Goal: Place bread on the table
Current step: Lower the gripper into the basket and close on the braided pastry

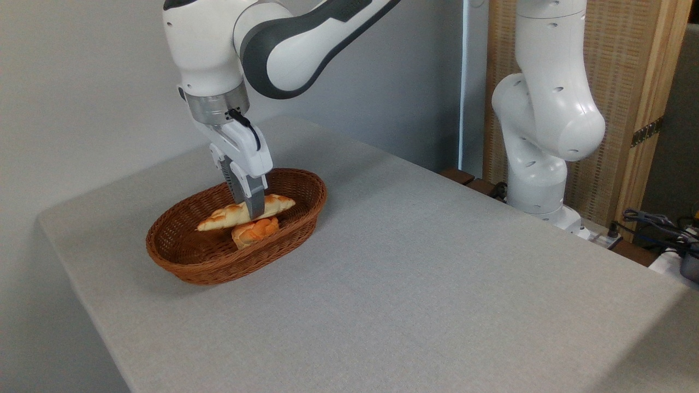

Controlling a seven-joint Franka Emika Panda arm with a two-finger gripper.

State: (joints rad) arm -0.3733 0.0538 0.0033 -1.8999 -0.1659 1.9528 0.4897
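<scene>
Gripper [252, 210] clamped across the braided loaf's [244, 213] middle; loaf lies lengthwise in the wicker basket [185, 262], open counter [415, 284] rightward.

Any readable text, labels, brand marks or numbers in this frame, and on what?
None. No lettering shows on the arm, the tool, the bread, the basket or the table.
</scene>
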